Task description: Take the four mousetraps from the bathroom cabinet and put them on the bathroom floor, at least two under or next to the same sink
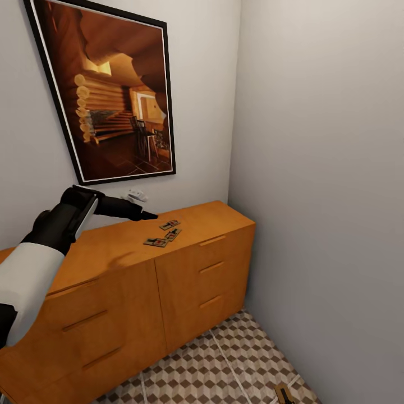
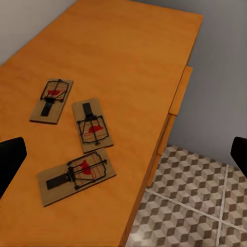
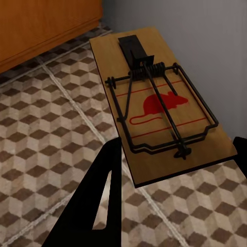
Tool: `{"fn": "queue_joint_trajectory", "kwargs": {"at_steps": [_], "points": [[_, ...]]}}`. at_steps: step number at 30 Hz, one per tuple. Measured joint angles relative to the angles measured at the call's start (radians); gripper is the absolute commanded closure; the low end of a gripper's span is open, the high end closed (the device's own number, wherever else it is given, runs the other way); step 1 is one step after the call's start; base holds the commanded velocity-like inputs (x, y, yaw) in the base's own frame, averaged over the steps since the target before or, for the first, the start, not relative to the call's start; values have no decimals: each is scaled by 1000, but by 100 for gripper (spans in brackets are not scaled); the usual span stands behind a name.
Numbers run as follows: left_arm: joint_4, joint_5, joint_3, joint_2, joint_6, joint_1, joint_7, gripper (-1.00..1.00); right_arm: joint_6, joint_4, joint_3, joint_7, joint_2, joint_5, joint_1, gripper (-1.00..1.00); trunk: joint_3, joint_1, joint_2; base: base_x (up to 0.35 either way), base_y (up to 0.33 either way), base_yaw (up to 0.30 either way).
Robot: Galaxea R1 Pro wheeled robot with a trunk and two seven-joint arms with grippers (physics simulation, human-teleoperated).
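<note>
Item: mousetraps, four. Three lie loose on the flat top of the cabinet (image 1: 185,264), close together near its front edge — one (image 2: 51,100) set a little apart, one (image 2: 92,125) in the middle, one (image 2: 76,175) nearest the lip. The fourth mousetrap (image 3: 162,105) is held above the bathroom floor (image 3: 46,118), close to the grey wall.

Left gripper (image 1: 147,215): reaching over the cabinet top just short of the three, fingers spread wide, nothing between them.

Right gripper (image 3: 170,200): pinching the fourth trap by one short end, board level.

Handling, by judgement: thin wooden boards, light, stiff, likely to skid on the smooth top. Best taken across the long bare edges — clear of the sprung wire.
</note>
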Motion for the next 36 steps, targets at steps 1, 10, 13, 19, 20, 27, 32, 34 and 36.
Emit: {"fn": "queue_joint_trajectory", "kwargs": {"at_steps": [1, 10, 13, 19, 20, 27, 32, 34, 36], "points": [[0, 0, 0, 1, 0, 0, 0, -100, 0, 0, 0, 0, 0, 0, 0, 100, 0, 0, 0, 0, 0, 0], [0, 0, 0, 3, 0, 0, 0, -100, 0, 0, 0, 0, 0, 0, 0, 100, 0, 0, 0, 0, 0, 0], [0, 0, 0, 3, 0, 0, 0, -100, 0, 0, 0, 0, 0, 0, 0, 100, 0, 0, 0, 0, 0, 0], [0, 0, 0, 4, 0, 0, 0, -100, 0, 0, 0, 0, 0, 0, 0, 100, 0, 0, 0, 70, 0, 0], [0, 0, 0, 4, 0, 0, 0, -100, 0, 0, 0, 0, 0, 0, 0, 100, 0, 0, 0, 142, 0, 0], [0, 0, 0, 5, 0, 0, 0, -100, 0, 0, 0, 0, 0, 0, 0, 100, 0, 0, 0, 194, 0, 0], [1, 0, 0, 5, 0, 0, 0, -100, 0, 0, 0, 0, 0, 0, 0, 100, 0, 0, 0, 165, 0, 0], [1, 0, -1, 5, 0, 0, 0, -100, 0, 0, 0, 0, 0, 0, 0, 100, 0, 0, 0, 56, 0, 0], [1, 0, -1, 5, 0, 0, 0, -100, 0, 0, 0, 0, 0, 0, 0, 100, 0, 0, 0, 26, 0, 0]]}}
